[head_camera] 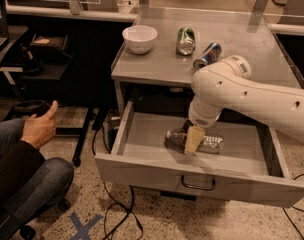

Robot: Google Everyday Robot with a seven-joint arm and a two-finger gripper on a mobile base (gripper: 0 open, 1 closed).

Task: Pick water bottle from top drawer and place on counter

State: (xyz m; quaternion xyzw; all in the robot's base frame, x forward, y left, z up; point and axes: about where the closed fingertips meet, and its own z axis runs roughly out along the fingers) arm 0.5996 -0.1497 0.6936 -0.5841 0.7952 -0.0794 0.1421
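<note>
While the gripper (191,136) sits at the bottle (212,144) in the drawer (147,144), picking is in hand; hold cannot be told. Next: lift to counter (252,44), twelve o'clock.

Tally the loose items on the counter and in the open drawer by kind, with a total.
Bowls: 1, a white bowl on the counter.
Cans: 2, a green can and a blue-and-silver can, both lying on the counter.
Bottles: 1, the water bottle in the top drawer, with the end effector down at it.
Total: 4.
</note>
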